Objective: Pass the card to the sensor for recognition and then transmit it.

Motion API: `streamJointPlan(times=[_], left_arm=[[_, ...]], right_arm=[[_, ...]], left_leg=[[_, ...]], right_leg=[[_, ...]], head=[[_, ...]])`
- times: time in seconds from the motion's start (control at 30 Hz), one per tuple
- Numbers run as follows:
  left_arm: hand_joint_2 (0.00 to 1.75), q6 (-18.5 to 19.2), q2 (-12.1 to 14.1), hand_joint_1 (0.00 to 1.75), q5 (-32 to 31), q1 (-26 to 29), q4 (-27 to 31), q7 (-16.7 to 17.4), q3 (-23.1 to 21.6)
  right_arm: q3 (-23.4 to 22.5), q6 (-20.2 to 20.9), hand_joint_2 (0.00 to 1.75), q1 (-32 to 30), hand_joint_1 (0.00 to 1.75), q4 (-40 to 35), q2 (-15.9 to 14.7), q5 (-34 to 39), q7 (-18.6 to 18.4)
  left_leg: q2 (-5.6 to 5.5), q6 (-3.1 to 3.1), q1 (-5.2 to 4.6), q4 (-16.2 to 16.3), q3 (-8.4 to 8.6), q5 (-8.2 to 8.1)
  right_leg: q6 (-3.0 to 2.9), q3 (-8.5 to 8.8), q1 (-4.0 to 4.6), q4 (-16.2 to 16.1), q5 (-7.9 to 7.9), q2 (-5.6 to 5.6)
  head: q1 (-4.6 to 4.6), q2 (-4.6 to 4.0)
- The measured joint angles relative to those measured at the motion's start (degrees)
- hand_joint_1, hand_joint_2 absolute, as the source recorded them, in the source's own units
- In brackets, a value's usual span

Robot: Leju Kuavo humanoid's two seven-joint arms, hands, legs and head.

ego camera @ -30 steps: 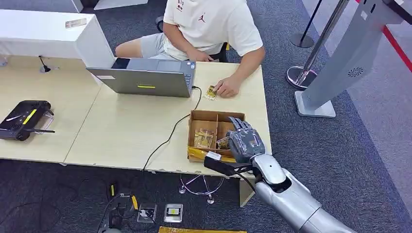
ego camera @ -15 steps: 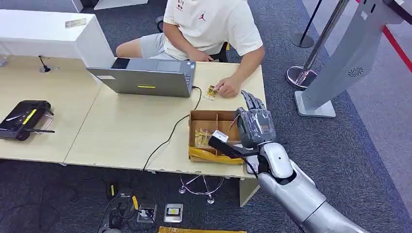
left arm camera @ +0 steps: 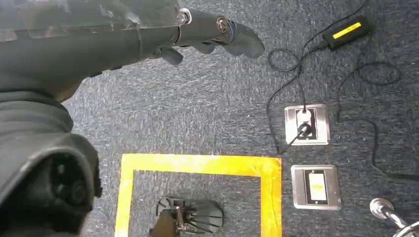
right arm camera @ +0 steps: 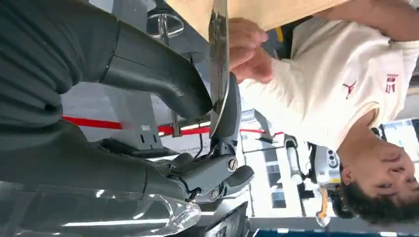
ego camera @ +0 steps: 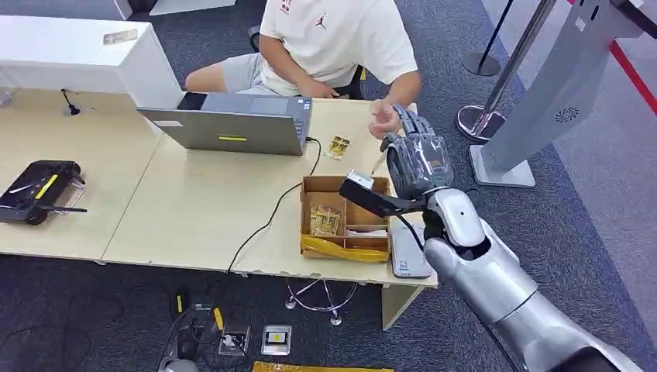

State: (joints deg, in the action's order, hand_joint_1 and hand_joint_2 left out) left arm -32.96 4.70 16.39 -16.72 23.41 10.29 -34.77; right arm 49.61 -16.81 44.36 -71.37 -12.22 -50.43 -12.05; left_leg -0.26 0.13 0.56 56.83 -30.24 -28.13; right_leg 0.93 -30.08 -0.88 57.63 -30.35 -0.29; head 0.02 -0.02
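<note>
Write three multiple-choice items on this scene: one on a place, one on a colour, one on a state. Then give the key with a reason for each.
1. Where is the cardboard box?
A. On the floor
B. On the table near its front edge
C. On the laptop

2. What colour is the person's shirt?
A. White
B. Black
C. Green

3. What is the right hand doing?
A. Resting flat on the table
B. Hanging by the floor
C. Pinching a thin card, raised toward the person's hand

Key: 1 B, the box sits on the table in front of the laptop. 2 A, the shirt is white. 3 C, the right wrist view shows the card edge-on between thumb and finger.
</note>
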Motion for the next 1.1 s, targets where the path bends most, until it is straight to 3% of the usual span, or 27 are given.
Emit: streamJointPlan(times=[0.37,0.87,0.9,0.93,1.1], left_arm=[[0.0,1.1,-0.1,0.0,-2.1,-1.7,-0.1,2.2,-0.1],[0.0,1.9,-0.3,0.0,-1.6,-2.3,-0.7,3.0,-0.1],[0.0,1.9,-0.3,0.0,-1.6,-2.3,-0.7,3.1,-0.1],[0.0,1.9,-0.3,0.0,-1.5,-2.3,-0.8,3.1,-0.1],[0.0,2.3,-0.3,0.0,-0.9,-2.3,-1.0,3.4,-0.1]], right_arm=[[2.0,1.0,1.75,10.4,1.75,15.8,6.3,7.3,2.2],[4.8,-0.8,1.75,14.1,1.75,29.4,11.5,5.5,2.6],[4.9,-0.8,1.75,14.1,0.24,30.0,11.7,5.5,2.6],[5.0,-0.9,1.75,14.2,0.0,30.6,11.8,5.5,2.6],[5.6,-1.9,1.75,14.4,0.0,32.2,12.0,6.3,3.2]], left_leg=[[-0.01,-0.01,0.0,0.0,-0.02,0.01],[-0.02,-0.01,0.0,0.0,-0.03,0.0],[-0.02,-0.01,0.0,0.0,-0.03,0.0],[-0.02,-0.01,0.0,0.0,-0.03,0.0],[-0.02,-0.01,-0.01,0.0,-0.02,0.0]], right_leg=[[0.0,-0.01,0.0,0.0,0.0,-0.02],[0.0,-0.02,0.0,0.0,0.0,-0.04],[0.0,-0.02,0.0,0.0,0.0,-0.03],[0.0,-0.02,0.0,0.0,0.0,-0.02],[0.0,-0.03,0.0,0.0,0.0,-0.01]], head=[[0.0,0.0],[0.0,0.0],[0.0,0.0],[-0.02,0.0],[0.0,0.0]])
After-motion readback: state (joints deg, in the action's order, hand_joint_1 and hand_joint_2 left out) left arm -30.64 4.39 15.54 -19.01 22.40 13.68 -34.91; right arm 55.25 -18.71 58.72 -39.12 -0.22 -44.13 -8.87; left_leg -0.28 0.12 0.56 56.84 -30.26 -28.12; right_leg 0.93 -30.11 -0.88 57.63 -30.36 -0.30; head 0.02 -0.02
